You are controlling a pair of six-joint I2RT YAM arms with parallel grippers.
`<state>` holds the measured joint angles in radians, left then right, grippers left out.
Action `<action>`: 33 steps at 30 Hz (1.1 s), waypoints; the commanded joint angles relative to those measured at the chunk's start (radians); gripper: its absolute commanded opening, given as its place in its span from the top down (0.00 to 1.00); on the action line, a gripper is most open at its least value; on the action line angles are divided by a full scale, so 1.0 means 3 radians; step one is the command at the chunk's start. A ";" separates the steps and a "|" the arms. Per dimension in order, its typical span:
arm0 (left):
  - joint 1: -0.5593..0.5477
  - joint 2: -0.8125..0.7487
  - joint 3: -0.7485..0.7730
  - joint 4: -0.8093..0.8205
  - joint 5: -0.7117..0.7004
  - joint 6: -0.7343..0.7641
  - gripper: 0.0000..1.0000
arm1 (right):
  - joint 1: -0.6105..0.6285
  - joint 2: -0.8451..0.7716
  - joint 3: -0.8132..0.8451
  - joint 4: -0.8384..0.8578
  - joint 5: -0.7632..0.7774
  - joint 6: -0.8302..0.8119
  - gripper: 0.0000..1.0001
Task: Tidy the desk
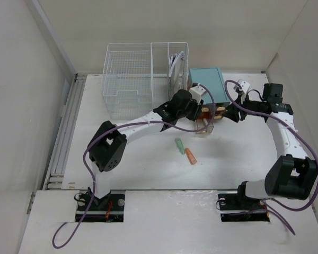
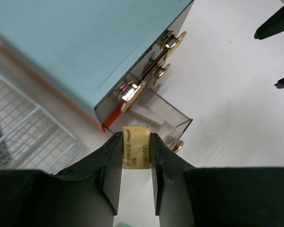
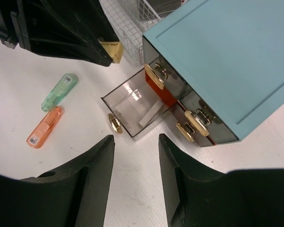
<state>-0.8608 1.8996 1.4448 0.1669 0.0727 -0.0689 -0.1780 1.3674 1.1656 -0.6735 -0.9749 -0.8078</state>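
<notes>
arms (image 1: 282, 138): white links, black joints | cables (image 1: 85, 156): purple | left claw (image 2: 135, 140), right claw (image 3: 136, 139): matte black

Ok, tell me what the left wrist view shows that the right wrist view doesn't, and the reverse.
Only the left wrist view shows the printing on the cream block and how the left fingers clamp it on both sides. Only the right wrist view shows the orange stick, lying on the desk beside the green stick. Both show the block, the teal drawer box, its pulled-out clear drawer, the gold knobs and the wire basket.
</notes>
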 commanded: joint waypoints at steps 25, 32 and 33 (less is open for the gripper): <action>-0.0075 0.0066 0.0303 0.0302 0.0280 -0.0211 0.37 | -0.0312 0.0054 -0.0107 0.0353 0.0002 0.0630 0.56; -0.0413 -0.0431 -0.0402 0.0542 0.0075 -0.0271 0.88 | -0.0312 0.0167 -0.0412 0.0787 -0.0038 0.1720 0.75; -0.0444 -0.0482 -0.0530 0.0614 0.0075 -0.0322 0.92 | -0.0312 0.0167 -0.0474 0.0889 -0.0038 0.1858 0.69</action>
<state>-0.9581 1.8381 1.3659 0.2577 0.1154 -0.1406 -0.2626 1.4181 1.0630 -0.5270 -0.9619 -0.4408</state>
